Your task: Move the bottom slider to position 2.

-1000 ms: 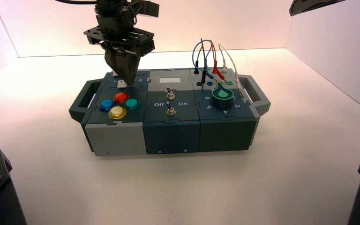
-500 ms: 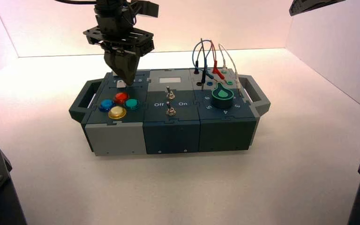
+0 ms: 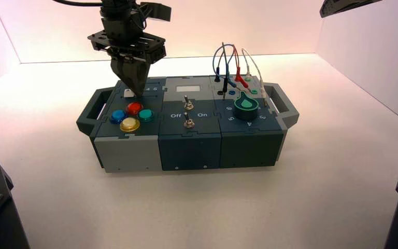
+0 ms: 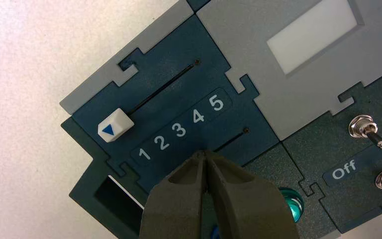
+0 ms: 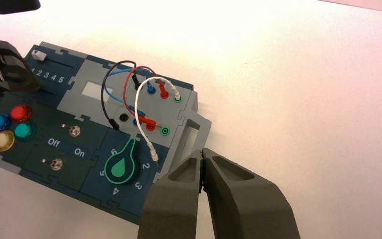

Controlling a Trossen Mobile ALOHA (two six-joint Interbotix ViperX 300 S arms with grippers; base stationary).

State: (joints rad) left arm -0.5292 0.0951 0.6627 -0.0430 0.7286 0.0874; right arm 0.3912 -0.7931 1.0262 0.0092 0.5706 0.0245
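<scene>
My left gripper (image 3: 139,95) and the bottom slider (image 3: 129,93) have shifted left. My left fingers are pressed together, tips just right of that white knob, on the box's (image 3: 189,111) left panel. My right gripper (image 5: 202,152), also closed, idles at right.

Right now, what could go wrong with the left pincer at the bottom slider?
Overshoot: the left pincer hides the bottom slider from its own wrist camera, so a push could run past the 2.
Slip: its closed tips aren't gripping the knob, so they might ride over it.
Bump: the red button sits close by; drifting could press it.
</scene>
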